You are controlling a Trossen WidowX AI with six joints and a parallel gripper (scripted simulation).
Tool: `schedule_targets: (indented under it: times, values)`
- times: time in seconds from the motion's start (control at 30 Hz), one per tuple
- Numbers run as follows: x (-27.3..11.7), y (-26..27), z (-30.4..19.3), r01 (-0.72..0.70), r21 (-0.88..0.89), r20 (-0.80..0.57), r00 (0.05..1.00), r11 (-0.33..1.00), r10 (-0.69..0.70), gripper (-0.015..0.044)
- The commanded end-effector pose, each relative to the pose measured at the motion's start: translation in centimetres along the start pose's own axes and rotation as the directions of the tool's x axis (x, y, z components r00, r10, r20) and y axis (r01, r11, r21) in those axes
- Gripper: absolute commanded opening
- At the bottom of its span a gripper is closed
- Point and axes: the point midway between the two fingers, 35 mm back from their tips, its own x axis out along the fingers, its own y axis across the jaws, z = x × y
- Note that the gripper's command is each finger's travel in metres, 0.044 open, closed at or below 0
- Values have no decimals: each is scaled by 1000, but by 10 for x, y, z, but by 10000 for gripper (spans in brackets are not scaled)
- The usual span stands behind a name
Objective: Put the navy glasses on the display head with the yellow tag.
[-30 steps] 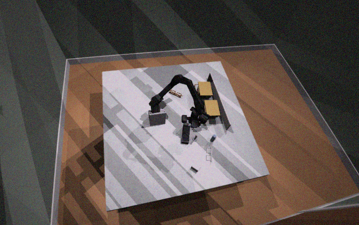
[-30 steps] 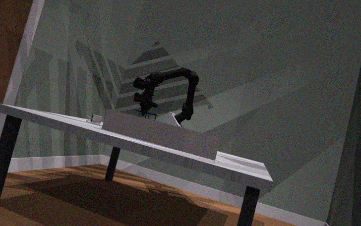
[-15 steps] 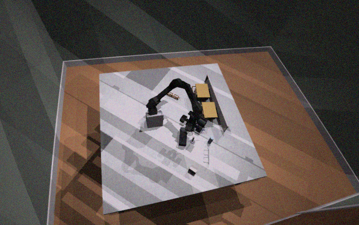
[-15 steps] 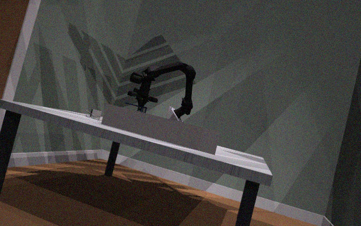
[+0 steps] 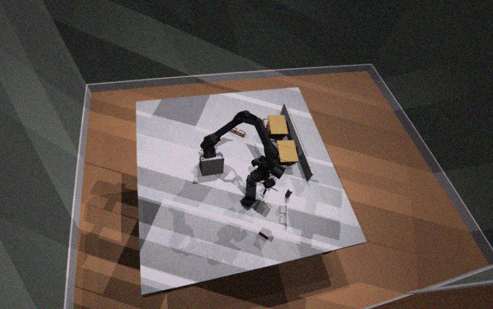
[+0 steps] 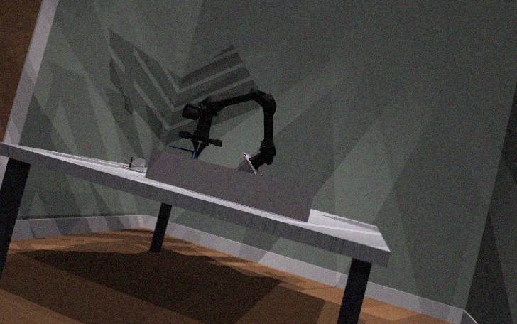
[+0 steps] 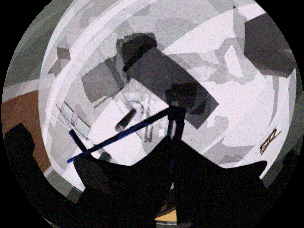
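Note:
My gripper [image 5: 266,188] [image 6: 195,152] [image 7: 170,140] is shut on the navy glasses and holds them above the table. In the wrist view the navy glasses [image 7: 120,137] reach to the lower left of the fingertips; a thin blue part of them also shows in the top view [image 5: 274,188] and the exterior view [image 6: 180,147]. Two yellow-topped display shapes [image 5: 277,125] [image 5: 287,150] stand in front of the long panel; their faces and the yellow tag cannot be made out. A reddish wire shape shows beside the farther one.
A long upright panel [image 5: 296,139] [image 6: 229,185] stands behind the yellow-topped shapes. Orange glasses [image 5: 238,131] [image 7: 270,141] and pale wire glasses [image 5: 282,214] [image 7: 76,119] lie on the table [image 5: 174,251]. A small dark block [image 5: 263,235] and a dark cylinder [image 5: 288,193] are near the pale glasses.

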Motion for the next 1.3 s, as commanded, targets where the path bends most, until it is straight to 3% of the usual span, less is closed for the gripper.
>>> schedule_targets:
  times: [0.0, 0.3, 0.63, 1.27]
  values:
    - [-2, 7, 0, -9, 126, -3, 1000, 992, 9, 0]
    - [1, 7, 0, -9, 132, -3, 1000, 991, 9, 0]
    - [57, 7, 0, -6, 131, -4, 1000, 991, 7, 0]
    - [58, 2, -10, -6, 131, -5, 1000, 991, 6, 0]
